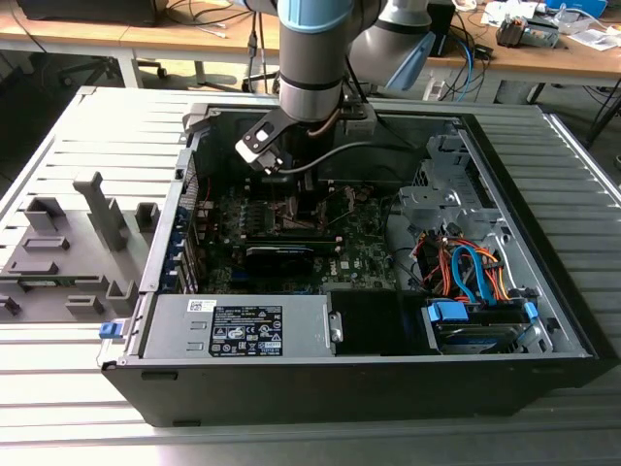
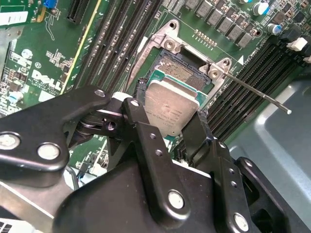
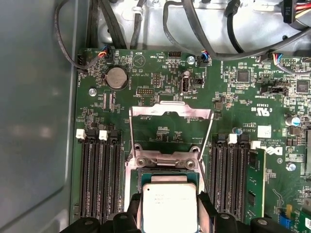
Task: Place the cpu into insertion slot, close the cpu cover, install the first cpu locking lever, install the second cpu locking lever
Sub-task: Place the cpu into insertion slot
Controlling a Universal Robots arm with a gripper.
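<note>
A grey slatted metal table (image 1: 78,398) is carrying the work. An open black case (image 1: 369,388) is lying on its side across the table's middle, with its open face turned upward. Grey fixture blocks (image 1: 68,257) are sitting on a flat grey base plate at the exterior view's left, near the case, several standing upright.

The cpu (image 2: 170,109) hangs over the insertion slot (image 2: 182,73) (cpu cover (image 3: 170,109) open beyond it).
</note>
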